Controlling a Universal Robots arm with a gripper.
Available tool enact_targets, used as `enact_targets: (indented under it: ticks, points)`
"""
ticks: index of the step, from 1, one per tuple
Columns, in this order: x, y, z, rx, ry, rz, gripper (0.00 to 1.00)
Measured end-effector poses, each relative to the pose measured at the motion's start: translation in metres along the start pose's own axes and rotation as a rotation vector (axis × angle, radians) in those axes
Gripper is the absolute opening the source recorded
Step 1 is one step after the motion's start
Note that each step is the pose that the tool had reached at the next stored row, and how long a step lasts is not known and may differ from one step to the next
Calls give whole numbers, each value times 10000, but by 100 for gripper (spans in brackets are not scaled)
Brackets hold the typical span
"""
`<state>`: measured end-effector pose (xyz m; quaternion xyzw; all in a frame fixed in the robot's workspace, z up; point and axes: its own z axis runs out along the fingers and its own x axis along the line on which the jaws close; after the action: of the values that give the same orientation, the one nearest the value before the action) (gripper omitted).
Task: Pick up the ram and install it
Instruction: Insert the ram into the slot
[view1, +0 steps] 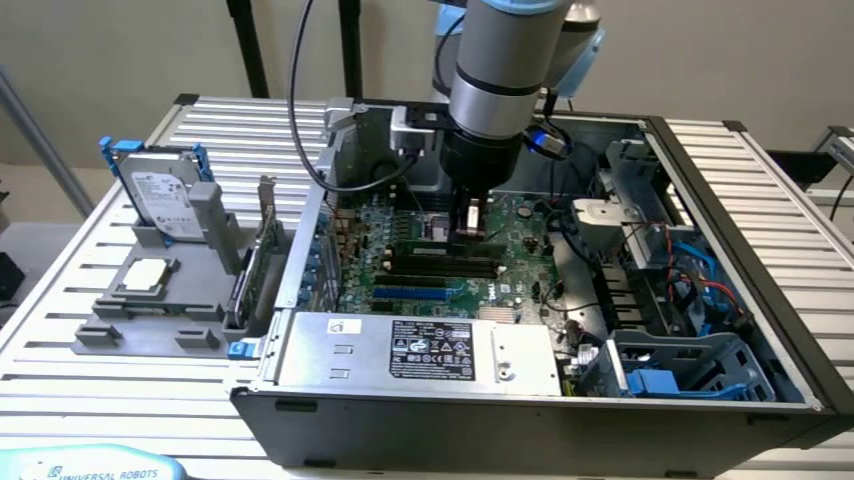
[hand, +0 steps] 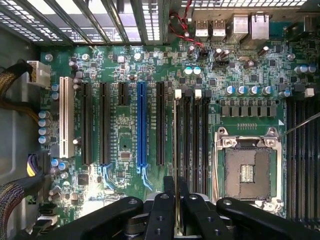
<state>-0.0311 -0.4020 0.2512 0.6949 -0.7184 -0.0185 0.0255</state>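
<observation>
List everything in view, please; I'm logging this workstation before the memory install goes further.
computer case: one, dark grey, open on the slatted table
motherboard: one, green, inside the case
memory slots: several, black, beside the CPU socket
power supply: one, silver, case's near side
hard drive: one, silver, blue-framed, exterior view's left
ram: one, colour unclear, edge-on in the gripper
gripper: one, black, shut on the ram above the slots

Even, soft overhead light in exterior view; no hard shadows, case interior a bit dim. Wrist view bright on motherboard, glare off metal grille; near gripper linkage dark, slightly soft vs. board.
</observation>
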Motion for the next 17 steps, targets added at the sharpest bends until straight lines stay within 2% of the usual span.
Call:
enact_targets:
  ticks: [7, 17]
  points:
    - [-17, 15, 74, -8, 143, 9, 14]
    - [-96, 24, 170, -40, 213, 13, 14]
